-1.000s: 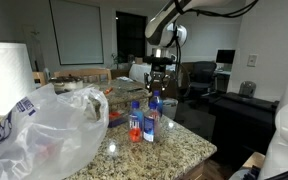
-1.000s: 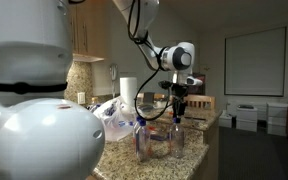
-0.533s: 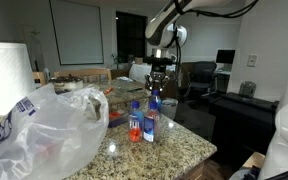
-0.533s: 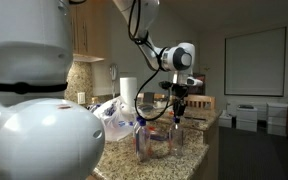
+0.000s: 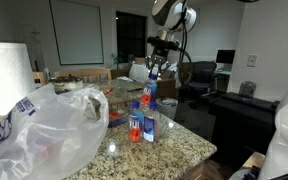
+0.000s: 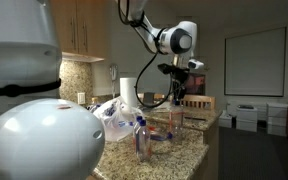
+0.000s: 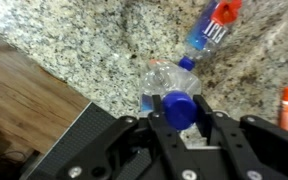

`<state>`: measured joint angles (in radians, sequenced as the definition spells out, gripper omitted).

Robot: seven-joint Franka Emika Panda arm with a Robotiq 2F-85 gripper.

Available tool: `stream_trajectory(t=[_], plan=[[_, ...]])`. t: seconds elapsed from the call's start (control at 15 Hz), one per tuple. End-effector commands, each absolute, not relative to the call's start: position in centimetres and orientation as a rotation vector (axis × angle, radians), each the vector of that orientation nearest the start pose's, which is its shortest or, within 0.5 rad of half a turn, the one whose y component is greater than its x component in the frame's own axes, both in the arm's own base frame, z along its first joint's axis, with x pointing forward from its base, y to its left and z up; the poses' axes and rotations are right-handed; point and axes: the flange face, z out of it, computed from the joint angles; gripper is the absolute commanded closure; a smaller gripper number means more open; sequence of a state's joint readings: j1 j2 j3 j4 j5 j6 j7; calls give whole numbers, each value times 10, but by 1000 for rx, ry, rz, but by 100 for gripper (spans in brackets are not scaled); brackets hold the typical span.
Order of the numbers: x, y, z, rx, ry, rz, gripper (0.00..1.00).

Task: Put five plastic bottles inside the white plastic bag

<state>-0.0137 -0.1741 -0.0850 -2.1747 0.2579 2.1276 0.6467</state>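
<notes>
Wrist view: plastic bottle (image 7: 210, 32), lettering blurred

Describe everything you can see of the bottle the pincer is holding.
The bottle is small, clear, slightly crumpled plastic with a blue cap. The pincer is shut on it at the cap, so it hangs cap-up above the speckled granite counter. Nothing but the pincer touches it.

Open air above the granite counter; upright plastic bottles (image 5: 134, 124) alongside, paper towel roll (image 5: 6, 70) behind.
</notes>
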Motion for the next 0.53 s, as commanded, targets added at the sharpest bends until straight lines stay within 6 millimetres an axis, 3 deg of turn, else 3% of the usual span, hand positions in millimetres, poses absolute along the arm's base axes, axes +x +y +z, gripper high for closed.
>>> stream_trajectory(t=[0.0, 0.2, 0.33, 0.47], plan=[[509, -36, 523, -2519, 1021, -199, 87], [530, -15, 545, -2424, 870, -247, 87], [547, 14, 552, -2373, 743, -230, 87], [570, 55, 542, -2327, 624, -169, 87]])
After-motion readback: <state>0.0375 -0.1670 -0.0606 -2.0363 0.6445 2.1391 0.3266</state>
